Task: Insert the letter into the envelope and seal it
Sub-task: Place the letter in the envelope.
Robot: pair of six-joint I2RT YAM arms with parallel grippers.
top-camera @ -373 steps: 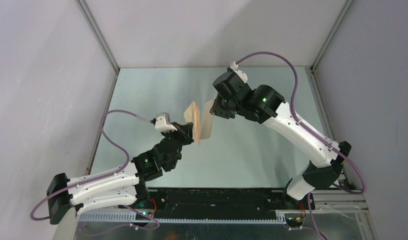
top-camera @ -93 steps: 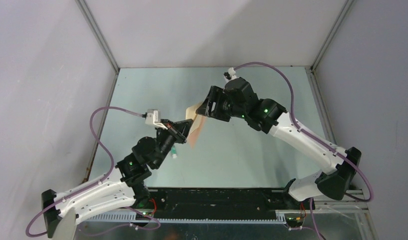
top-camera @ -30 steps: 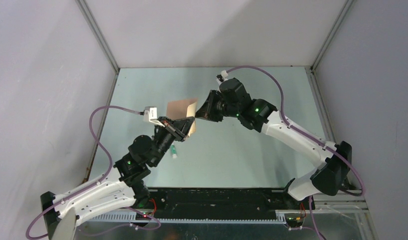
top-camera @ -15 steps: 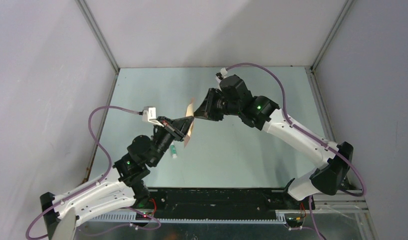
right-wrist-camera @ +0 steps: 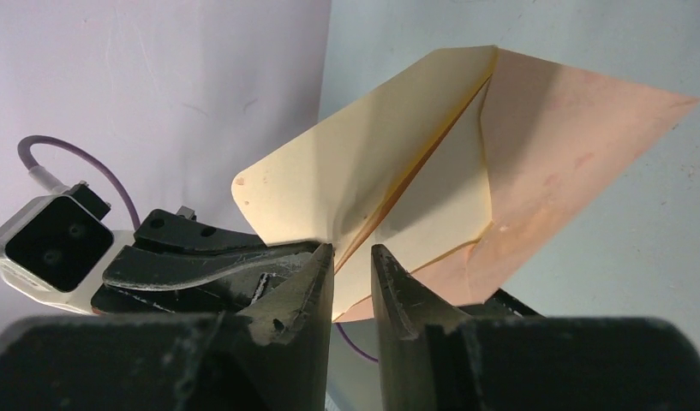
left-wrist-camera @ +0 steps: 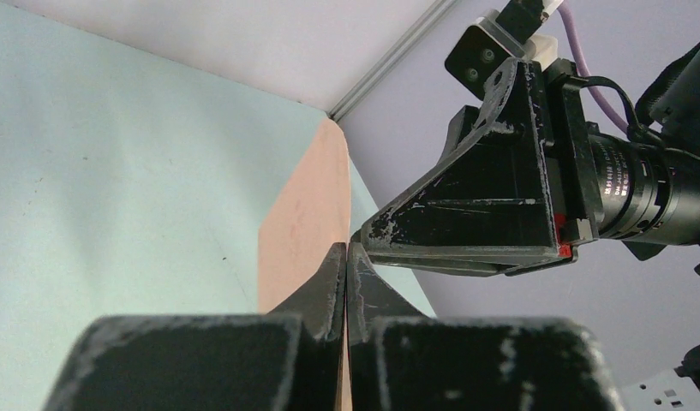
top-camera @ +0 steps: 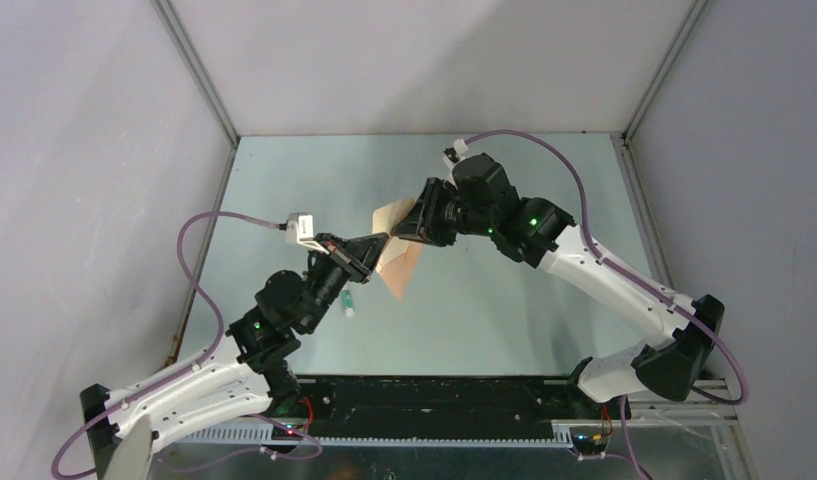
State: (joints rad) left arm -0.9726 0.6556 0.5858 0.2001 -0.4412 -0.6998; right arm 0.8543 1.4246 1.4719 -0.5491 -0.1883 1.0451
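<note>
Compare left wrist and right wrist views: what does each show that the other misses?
Left wrist only: the left gripper shut on peach paper, which reads as a plain sheet with no flap; which paper it is, cannot tell. The right gripper is seen from outside.
Right wrist only: the envelope with its flap open, cream inside and seams visible. Its own fingers sit slightly apart with a paper edge between them, grip unclear. The left arm's camera housing also shows.
Both: the two grippers meeting tip to tip at the paper.
</note>
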